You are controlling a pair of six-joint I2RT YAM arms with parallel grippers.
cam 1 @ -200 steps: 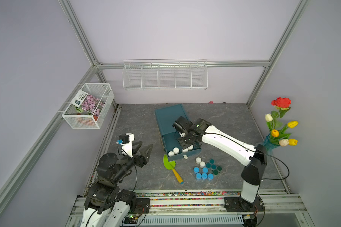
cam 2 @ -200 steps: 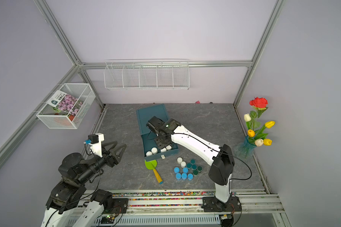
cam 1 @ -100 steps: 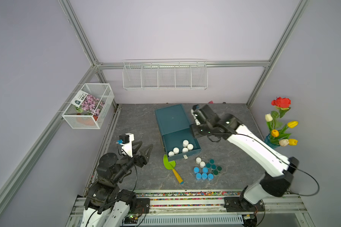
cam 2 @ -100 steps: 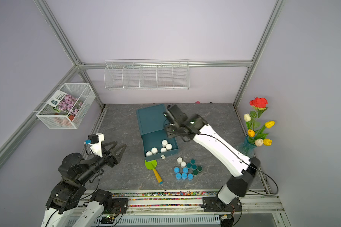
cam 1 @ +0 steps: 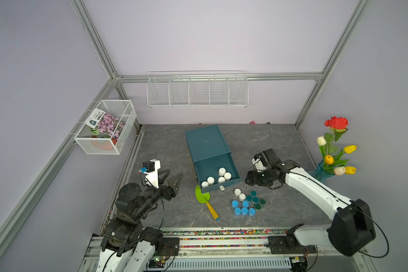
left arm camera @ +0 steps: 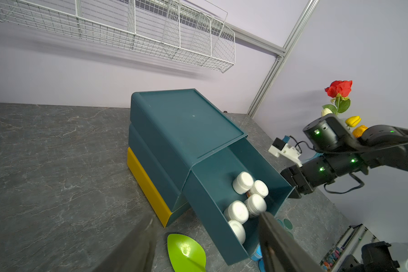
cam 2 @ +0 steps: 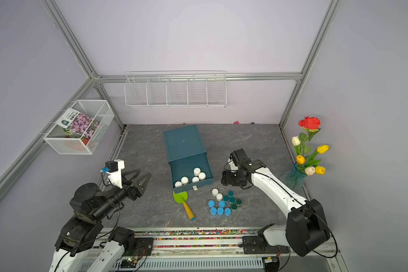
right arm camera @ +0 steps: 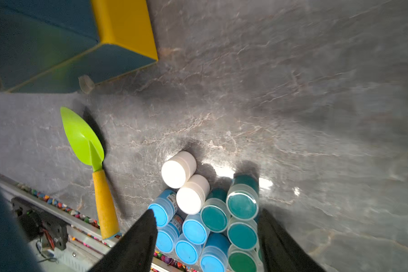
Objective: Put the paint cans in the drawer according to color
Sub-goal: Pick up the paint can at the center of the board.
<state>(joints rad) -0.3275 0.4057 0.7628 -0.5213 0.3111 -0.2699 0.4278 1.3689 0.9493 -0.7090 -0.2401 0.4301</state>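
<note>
teal drawer unit (cam 1: 206, 143), middle of grey worktop (cam 1: 165, 146); its top drawer (cam 1: 223, 187) pulled out toward 6 o'clock.

- white paint cans (cam 1: 221, 180): five, inside the open drawer, bunched near its front wall.
- loose white cans (cam 1: 237, 192): two, touching, on the worktop at 5 o'clock of the drawer.
- teal-green cans (cam 1: 255, 200): a cluster just beside the loose white ones, at their 4 o'clock.
- light blue cans (cam 1: 244, 211): a cluster at 6 o'clock of the loose white ones, packed against the teal-green.
- green trowel (cam 1: 203, 196): yellow handle, at 9 o'clock of the loose cans, blade tip by the drawer front.
- my right fingers (cam 1: 250, 180): spread apart, holding nothing, at 3 o'clock of the drawer, 12 o'clock of the teal-green cluster.
- my left fingers (cam 1: 174, 175): parted, holding nothing, at 9 o'clock of the drawer, apart from it.
</note>
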